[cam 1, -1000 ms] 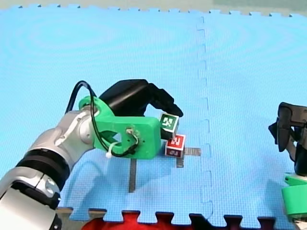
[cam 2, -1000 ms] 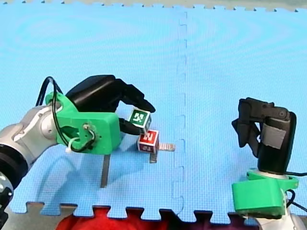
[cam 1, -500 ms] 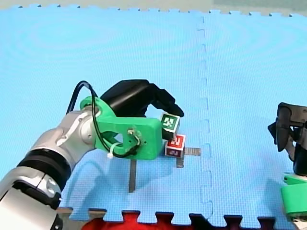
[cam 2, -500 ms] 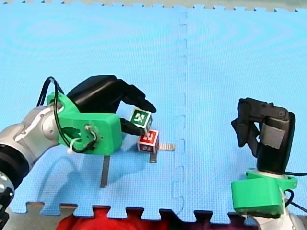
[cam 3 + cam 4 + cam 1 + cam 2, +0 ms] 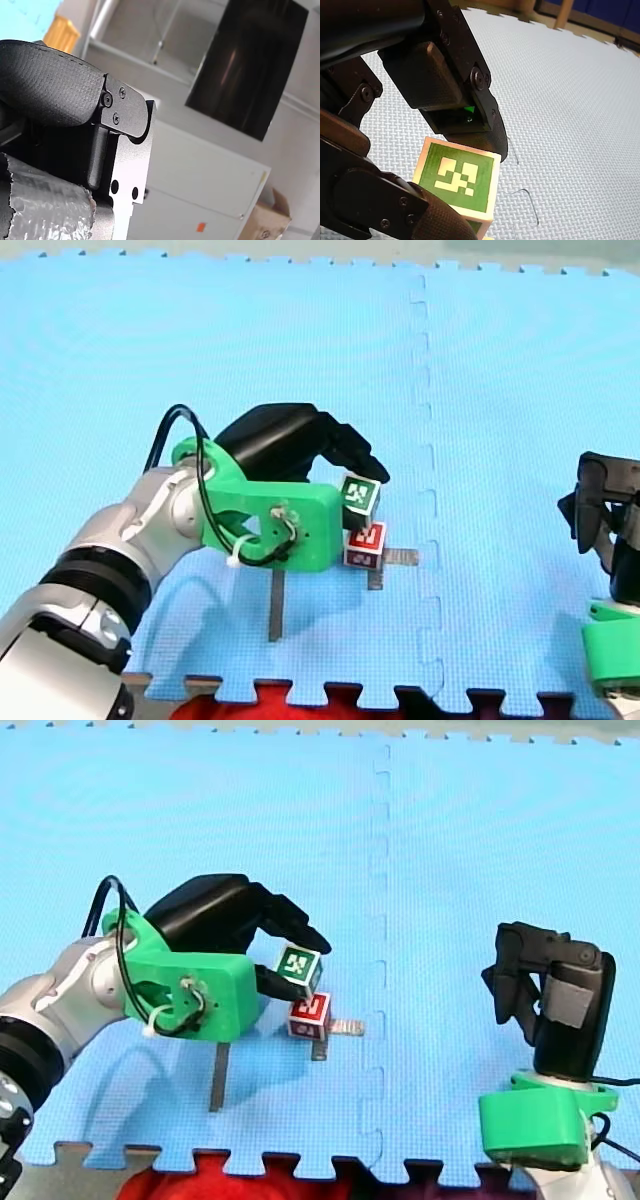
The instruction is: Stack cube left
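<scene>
L hand (image 5: 215,915) clamped on 2 opposite faces of green cube (image 5: 298,963), over red cube (image 5: 310,1012). Cube judged light, rigid, slick: pinch mid-face. R hand (image 5: 545,990) curled, empty, far right.

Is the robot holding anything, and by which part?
Yes: the left hand pinches the green cube by opposite sides, just above the red cube. The right hand, far right, holds nothing.

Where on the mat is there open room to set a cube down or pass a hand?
Bare: the far half of the mat, and the strip between the seam and the right hand. Crowded: near-left, where the left hand holds the green cube over the red cube.
</scene>
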